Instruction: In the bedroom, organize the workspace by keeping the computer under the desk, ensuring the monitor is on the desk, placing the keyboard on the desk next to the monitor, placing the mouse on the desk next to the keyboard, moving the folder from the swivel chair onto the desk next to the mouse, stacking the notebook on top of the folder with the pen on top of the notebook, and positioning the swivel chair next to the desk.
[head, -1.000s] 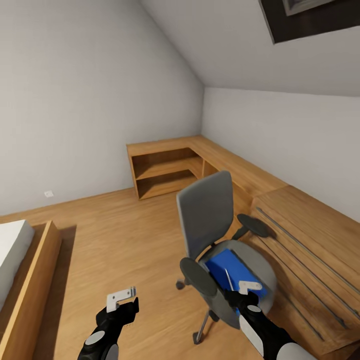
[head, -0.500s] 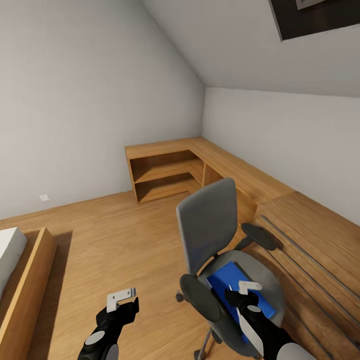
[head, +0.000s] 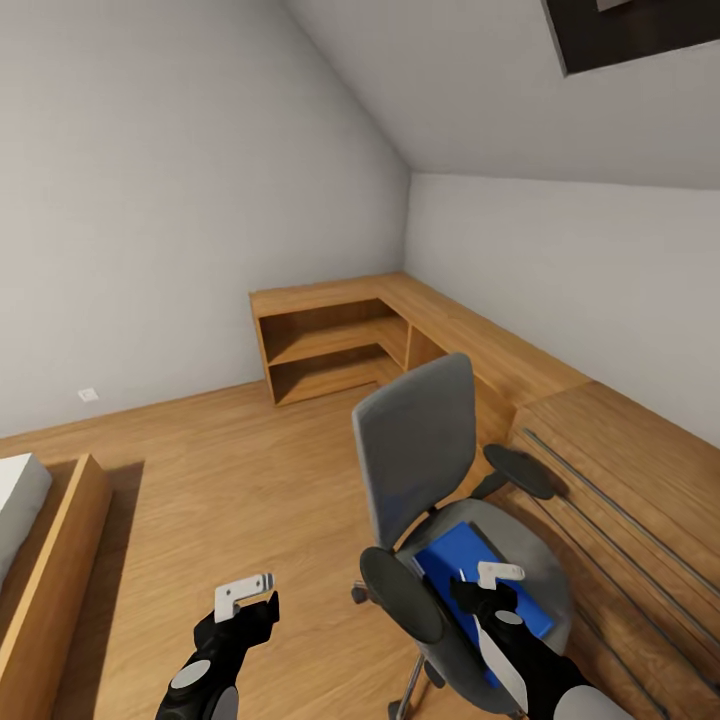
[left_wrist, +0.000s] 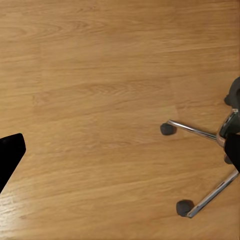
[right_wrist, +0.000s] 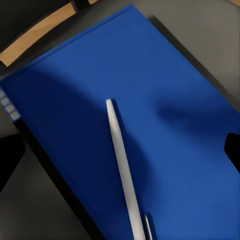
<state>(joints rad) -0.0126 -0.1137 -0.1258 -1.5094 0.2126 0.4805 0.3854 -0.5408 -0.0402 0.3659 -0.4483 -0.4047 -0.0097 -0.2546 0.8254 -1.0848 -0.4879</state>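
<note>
The swivel chair stands on the wood floor of the bedroom, grey back upright. The blue folder lies flat on its seat. The white pen lies on the folder. My right gripper hovers just above folder and pen, open, holding nothing. My left gripper hangs open over bare floor to the left of the chair, with the chair's chrome base beside it. The desk, monitor, keyboard, mouse, notebook and computer are out of view.
A light wooden chest with bar handles stands right behind the chair. A wooden corner shelf unit runs along the far walls. A bed frame is at the left. Open floor lies between.
A second ago the view shifted slightly as the camera moved. Since half a second ago nothing has visibly changed, and both grippers keep their pose.
</note>
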